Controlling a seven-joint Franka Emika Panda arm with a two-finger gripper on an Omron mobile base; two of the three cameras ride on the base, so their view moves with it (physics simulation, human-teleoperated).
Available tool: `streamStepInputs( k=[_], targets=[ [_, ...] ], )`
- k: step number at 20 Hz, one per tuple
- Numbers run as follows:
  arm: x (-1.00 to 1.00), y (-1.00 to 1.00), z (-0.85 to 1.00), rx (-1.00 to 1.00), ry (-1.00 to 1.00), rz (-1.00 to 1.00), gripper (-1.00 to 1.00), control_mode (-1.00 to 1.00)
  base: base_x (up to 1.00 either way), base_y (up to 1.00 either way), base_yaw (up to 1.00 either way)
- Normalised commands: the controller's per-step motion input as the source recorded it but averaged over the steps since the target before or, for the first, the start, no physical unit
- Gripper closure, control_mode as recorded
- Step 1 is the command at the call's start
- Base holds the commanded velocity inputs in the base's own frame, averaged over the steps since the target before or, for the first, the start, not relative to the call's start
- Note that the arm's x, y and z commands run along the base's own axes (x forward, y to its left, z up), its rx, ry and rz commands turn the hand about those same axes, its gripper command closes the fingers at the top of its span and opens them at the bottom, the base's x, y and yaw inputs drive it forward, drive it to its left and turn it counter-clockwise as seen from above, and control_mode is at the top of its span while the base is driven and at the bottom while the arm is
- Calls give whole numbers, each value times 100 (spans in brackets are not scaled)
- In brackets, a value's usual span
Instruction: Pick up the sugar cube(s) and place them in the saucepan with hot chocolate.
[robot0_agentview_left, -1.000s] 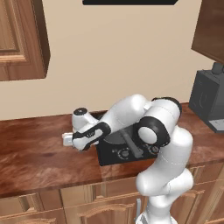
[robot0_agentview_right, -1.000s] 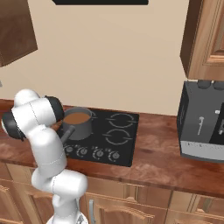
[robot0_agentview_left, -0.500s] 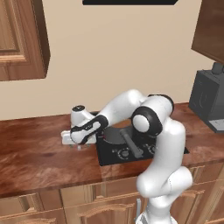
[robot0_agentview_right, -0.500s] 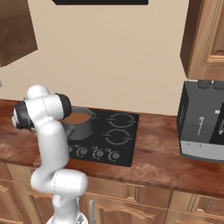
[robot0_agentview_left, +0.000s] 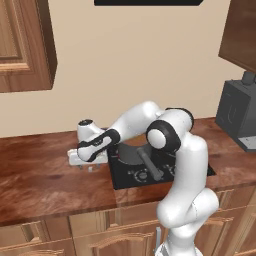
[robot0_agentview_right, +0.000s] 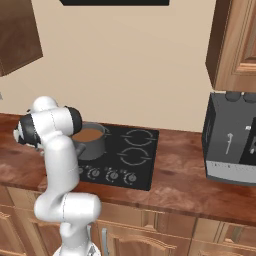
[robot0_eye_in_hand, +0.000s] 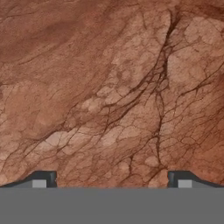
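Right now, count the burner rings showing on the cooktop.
2 burner rings: one at the back right of the cooktop, one at its front right. The saucepan covers the left side; more may be hidden.

Arm stretched far to its left, end effector low and pointing down

The white arm bends at its dark elbow and reaches out leftward, its wrist level over the tabletop (robot0_agentview_left: 40, 180). The end effector (robot0_agentview_left: 88, 164) hangs close above the brown surface; in the hand view its two dark fingertips (robot0_eye_in_hand: 43, 179) stand wide apart with nothing between them.
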Motion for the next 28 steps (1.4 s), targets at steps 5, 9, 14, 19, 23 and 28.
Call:
streamStepInputs(
  k=[5,9,14,19,23,28],
  targets=[
    [-21,0,-11,0,0,0,-100,-100,0,0,0],
    [-24,0,-10,0,0,0,-100,-100,0,0,0],
    [-15,0,-9,0,0,0,-100,-100,0,0,0],
    [0,0,-15,0,-5,-2,-100,-100,0,0,0],
    [0,0,-5,0,-1,0,100,-100,0,0,0],
    [0,0,0,0,0,0,100,-100,0,0,0]
  ],
)
